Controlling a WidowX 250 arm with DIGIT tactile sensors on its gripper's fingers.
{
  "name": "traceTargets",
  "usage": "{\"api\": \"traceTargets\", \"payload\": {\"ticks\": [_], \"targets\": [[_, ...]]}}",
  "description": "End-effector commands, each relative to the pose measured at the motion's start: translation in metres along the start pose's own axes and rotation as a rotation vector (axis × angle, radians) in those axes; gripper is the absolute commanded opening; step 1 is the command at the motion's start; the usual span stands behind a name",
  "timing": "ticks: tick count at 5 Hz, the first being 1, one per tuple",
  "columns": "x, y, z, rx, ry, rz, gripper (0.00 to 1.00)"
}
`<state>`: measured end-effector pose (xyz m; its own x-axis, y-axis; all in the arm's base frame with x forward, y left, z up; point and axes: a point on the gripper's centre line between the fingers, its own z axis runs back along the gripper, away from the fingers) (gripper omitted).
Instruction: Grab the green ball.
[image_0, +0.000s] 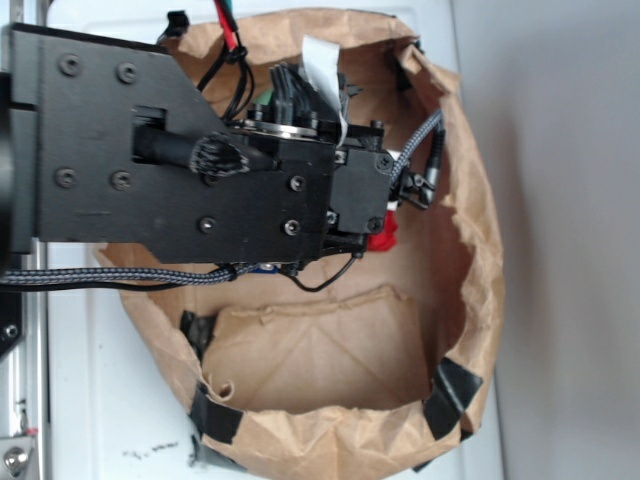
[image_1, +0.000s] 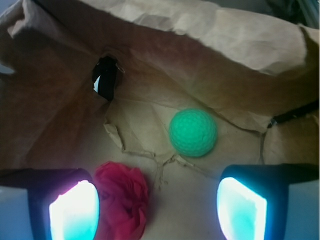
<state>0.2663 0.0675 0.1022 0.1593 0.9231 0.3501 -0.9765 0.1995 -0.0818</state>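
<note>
In the wrist view the green ball, a dimpled mint-green sphere, rests on the brown paper floor, ahead of my gripper and a little right of centre. My gripper is open, its two glowing pads wide apart near the bottom edge. The ball lies beyond the pads, not between them. A red ruffled lump sits just inside the left pad. In the exterior view the black arm and gripper reach down into the paper bag; the ball is mostly hidden there, and only a bit of the red lump shows.
A crumpled brown paper bag with rolled-down walls surrounds the workspace, patched with black tape. A torn hole gapes in the bag wall at the far left. Paper walls rise close behind the ball. Braided cables trail off the arm.
</note>
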Motion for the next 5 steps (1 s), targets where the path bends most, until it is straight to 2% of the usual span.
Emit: {"api": "traceTargets", "payload": {"ticks": [1, 2, 3, 4, 5], "targets": [[0.021, 0.019, -0.01, 0.011, -0.044, 0.067, 1.0], [0.031, 0.027, -0.022, 0.054, -0.08, 0.111, 1.0], [0.03, 0.024, -0.022, 0.066, -0.083, 0.127, 1.0], [0.028, 0.023, -0.025, 0.067, -0.114, 0.132, 1.0], [0.022, 0.014, -0.032, 0.044, -0.107, 0.123, 1.0]]}}
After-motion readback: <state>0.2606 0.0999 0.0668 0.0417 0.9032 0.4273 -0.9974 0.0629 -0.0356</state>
